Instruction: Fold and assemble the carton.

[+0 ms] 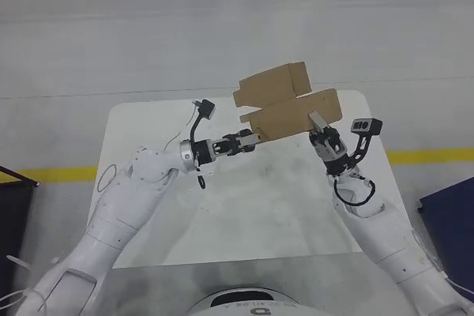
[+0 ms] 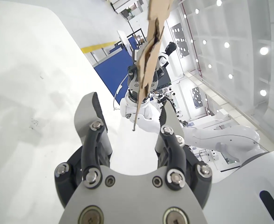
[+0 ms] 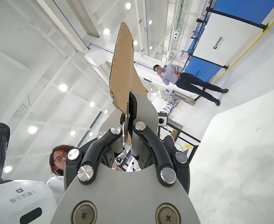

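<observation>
A flat brown carton (image 1: 288, 107) hangs above the far side of the white table (image 1: 221, 205), its flaps partly spread. My right gripper (image 1: 318, 125) is shut on the carton's right end; the right wrist view shows the cardboard (image 3: 121, 78) pinched between its fingers (image 3: 141, 108). My left gripper (image 1: 249, 141) is at the carton's near left corner. In the left wrist view it stands open (image 2: 131, 113), and the carton's thin edge (image 2: 151, 54) reaches down between the two fingertips, touching neither pad. The right gripper (image 2: 141, 80) shows farther off, holding the same sheet.
The table top (image 2: 22, 71) under both arms is bare, with faint scuff marks. A yellow floor line (image 1: 55, 174) runs beneath the table. A blue panel (image 1: 458, 229) stands off the right edge, a dark frame (image 1: 0, 178) off the left.
</observation>
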Controlling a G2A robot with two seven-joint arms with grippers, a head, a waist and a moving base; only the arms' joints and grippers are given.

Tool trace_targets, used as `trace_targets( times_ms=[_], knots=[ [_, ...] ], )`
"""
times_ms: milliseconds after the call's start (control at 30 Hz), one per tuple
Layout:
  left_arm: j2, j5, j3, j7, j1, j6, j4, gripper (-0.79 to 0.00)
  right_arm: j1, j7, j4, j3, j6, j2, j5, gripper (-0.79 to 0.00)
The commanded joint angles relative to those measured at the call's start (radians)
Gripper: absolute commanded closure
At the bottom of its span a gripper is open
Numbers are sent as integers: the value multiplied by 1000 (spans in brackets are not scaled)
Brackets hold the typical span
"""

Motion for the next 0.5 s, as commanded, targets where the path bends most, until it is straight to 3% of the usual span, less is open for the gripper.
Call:
trace_targets(
  times_ms=[0,200,467],
  knots=[
    [-2,0,3,-1,-4,-3,4,-308,1,-1,3,3,2,-3,-6,0],
    [-5,10,9,-7,-11,-3,8,0,0,6,8,10,9,-13,-12,0],
    [-8,10,12,-14,-19,-3,14,0,-7,17,10,20,6,-25,-37,0]
  ],
)
